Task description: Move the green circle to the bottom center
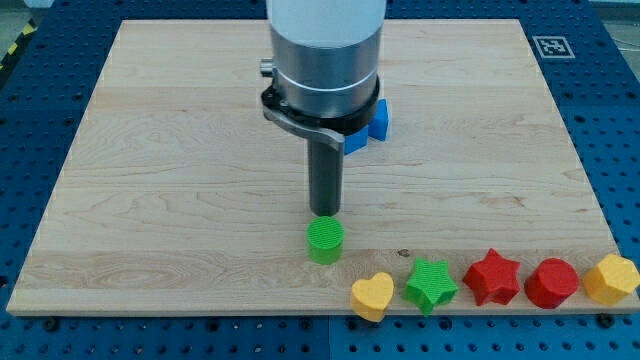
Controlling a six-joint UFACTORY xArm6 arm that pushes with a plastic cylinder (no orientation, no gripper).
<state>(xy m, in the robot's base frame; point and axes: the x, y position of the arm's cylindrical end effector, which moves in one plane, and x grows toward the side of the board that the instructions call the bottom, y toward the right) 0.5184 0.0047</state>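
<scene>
The green circle (324, 240) is a short green cylinder on the wooden board (150, 180), low in the view and near its middle. My tip (324, 215) stands right behind the green circle, at its top edge, and looks to touch it. The rod rises from there to the arm's large grey body at the view's top.
A blue block (372, 124) lies partly hidden behind the arm body. Along the board's bottom edge at the right lie a yellow heart (372, 296), a green star (431, 285), a red star (492, 277), a round red block (551, 283) and a yellow hexagon-like block (610, 279).
</scene>
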